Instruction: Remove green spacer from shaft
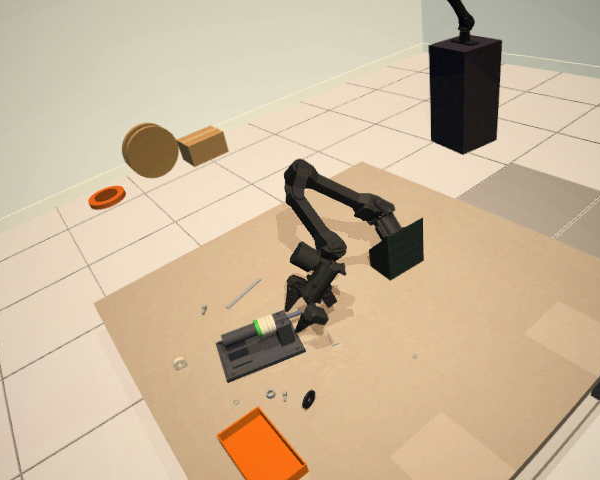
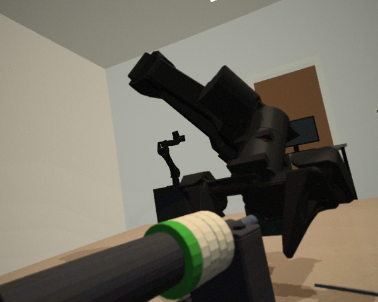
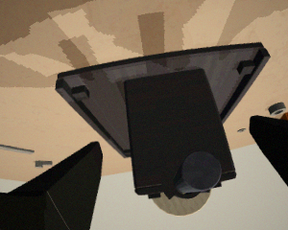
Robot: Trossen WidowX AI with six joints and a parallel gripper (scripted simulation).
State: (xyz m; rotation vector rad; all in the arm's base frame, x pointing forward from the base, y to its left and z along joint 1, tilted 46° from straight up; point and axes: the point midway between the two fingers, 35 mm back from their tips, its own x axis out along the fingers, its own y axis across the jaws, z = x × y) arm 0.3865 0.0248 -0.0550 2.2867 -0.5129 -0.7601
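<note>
The shaft's blue-grey end (image 1: 293,313) (image 2: 249,219) (image 3: 202,172) sticks out of a dark upright block (image 1: 286,334) (image 2: 251,260) (image 3: 173,120). Several cream spacers (image 1: 267,324) (image 2: 217,241) (image 3: 184,207) sit in a row beside that block. The green spacer (image 1: 257,327) (image 2: 193,260) is at the row's other end, against the dark round housing (image 1: 237,335) (image 2: 117,260). My gripper (image 1: 293,319) (image 3: 178,137) is open and empty, its fingers on either side of the shaft end. In the exterior view one fingertip is hidden behind the spacers.
The fixture stands on a dark base plate (image 1: 290,353) (image 3: 106,112). A hex key (image 1: 332,338) (image 2: 348,289) lies near the gripper. A silver bar (image 1: 243,293), a black ring (image 1: 305,403), small hardware and an orange tray (image 1: 261,449) are on the table.
</note>
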